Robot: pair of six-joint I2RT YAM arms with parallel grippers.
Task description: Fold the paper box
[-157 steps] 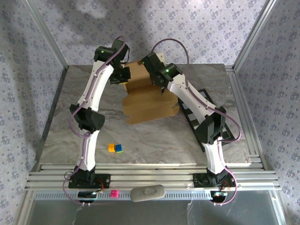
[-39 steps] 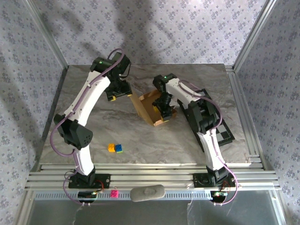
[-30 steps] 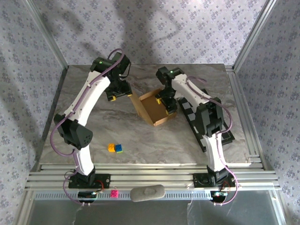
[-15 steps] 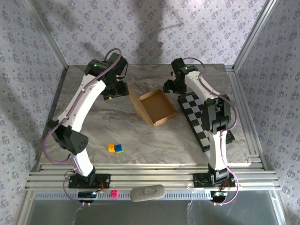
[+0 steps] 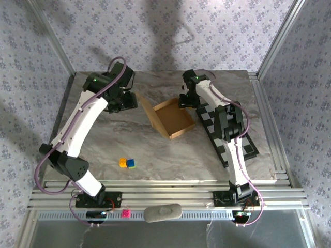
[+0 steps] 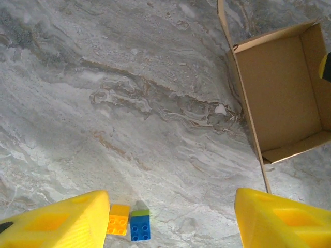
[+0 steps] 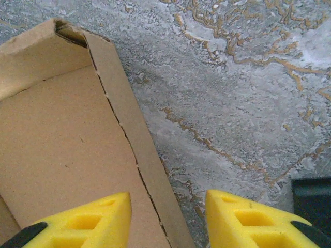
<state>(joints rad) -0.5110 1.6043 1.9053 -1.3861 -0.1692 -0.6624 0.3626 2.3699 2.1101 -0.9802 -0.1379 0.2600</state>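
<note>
The paper box point(image 5: 173, 118) lies mid-table as a shallow tan tray, open side up, with a flap point(image 5: 146, 109) sticking out on its left side. My left gripper point(image 5: 123, 103) hovers left of that flap, open and empty. In the left wrist view the box point(image 6: 282, 98) sits at upper right, well clear of the gripper point(image 6: 168, 222) and its wide-apart yellow fingers point(image 6: 57, 222). My right gripper point(image 5: 186, 99) hangs open over the box's far right corner. In the right wrist view that gripper point(image 7: 168, 222) straddles the box's side wall point(image 7: 129, 139) without gripping it.
A black-and-white checkerboard point(image 5: 227, 132) lies right of the box, under the right arm; its dark corner point(image 7: 312, 199) shows by the right finger. Orange and blue toy bricks point(image 5: 126, 163) sit near the front left, well in front of my left gripper.
The cardboard went from a raised sheet between both grippers to a tray lying on the table. In the last half second the right gripper shifted left toward the box; the left arm drew back to the left.
</note>
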